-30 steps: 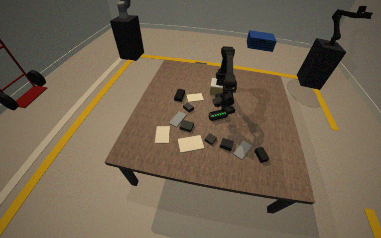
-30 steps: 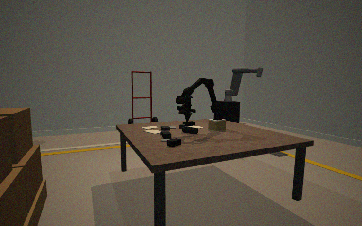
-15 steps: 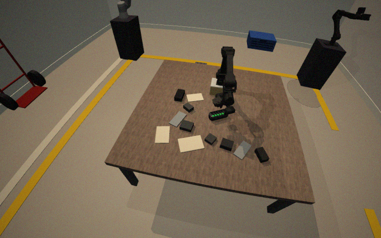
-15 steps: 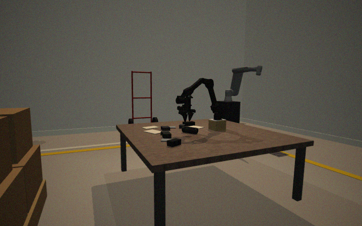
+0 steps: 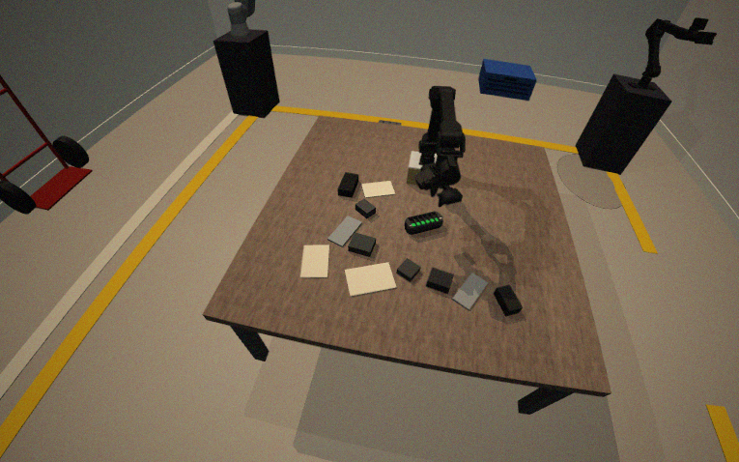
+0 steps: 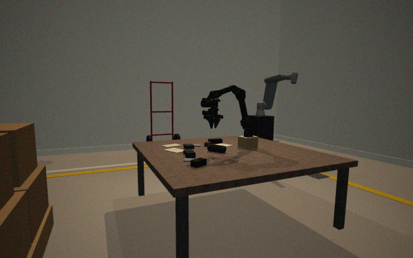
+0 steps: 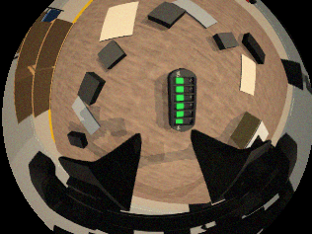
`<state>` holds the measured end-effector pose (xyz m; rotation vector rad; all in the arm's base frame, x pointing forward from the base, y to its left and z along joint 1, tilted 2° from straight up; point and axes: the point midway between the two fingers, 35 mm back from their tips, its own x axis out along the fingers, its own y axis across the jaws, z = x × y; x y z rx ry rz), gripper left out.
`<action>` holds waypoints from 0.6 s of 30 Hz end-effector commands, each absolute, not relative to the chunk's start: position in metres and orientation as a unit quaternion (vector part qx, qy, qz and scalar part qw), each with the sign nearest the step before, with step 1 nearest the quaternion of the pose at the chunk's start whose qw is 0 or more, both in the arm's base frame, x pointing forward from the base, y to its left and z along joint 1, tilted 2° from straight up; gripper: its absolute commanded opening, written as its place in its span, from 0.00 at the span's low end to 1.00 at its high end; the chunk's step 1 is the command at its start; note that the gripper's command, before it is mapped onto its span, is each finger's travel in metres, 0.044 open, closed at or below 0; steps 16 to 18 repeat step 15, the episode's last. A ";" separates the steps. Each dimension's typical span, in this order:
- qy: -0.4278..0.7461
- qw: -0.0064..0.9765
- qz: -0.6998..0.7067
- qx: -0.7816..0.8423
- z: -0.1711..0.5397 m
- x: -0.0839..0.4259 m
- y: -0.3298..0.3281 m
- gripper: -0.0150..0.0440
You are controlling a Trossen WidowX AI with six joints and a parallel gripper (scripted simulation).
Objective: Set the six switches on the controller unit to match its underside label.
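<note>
The dark grey controller unit [image 5: 425, 225] [image 6: 216, 148] [image 7: 183, 100] sits on its base on the bench [image 5: 280, 286] [image 6: 275, 169]. Its six rocker switches face up. In the wrist view their green ends form a column on the left and their dark ends lie on the right. The green patch nearest my gripper looks shorter than the others. I cannot tell surely which end of each switch is down. The label on the underside is hidden. My gripper [image 5: 438, 197] [image 6: 213, 127] [image 7: 165, 135] is open and empty, raised above the bench and clear of the unit.
Several dark modules, such as one block [image 5: 361, 244] [image 7: 91, 88], lie around the unit. Grey plates [image 5: 345, 231] [image 7: 86, 116] and cream cards [image 5: 370, 279] [image 7: 119, 21] lie among them. The arm's pale base block [image 6: 248, 142] [image 7: 247, 129] stands near the unit.
</note>
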<state>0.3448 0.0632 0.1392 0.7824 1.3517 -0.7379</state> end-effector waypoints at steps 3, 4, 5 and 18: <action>0.600 0.644 -0.331 0.342 0.142 0.341 0.063 0.38; 0.600 0.644 -0.331 0.342 0.142 0.341 0.063 0.33; 0.600 0.644 -0.331 0.342 0.142 0.341 0.063 0.29; 0.600 0.644 -0.331 0.342 0.142 0.341 0.063 0.25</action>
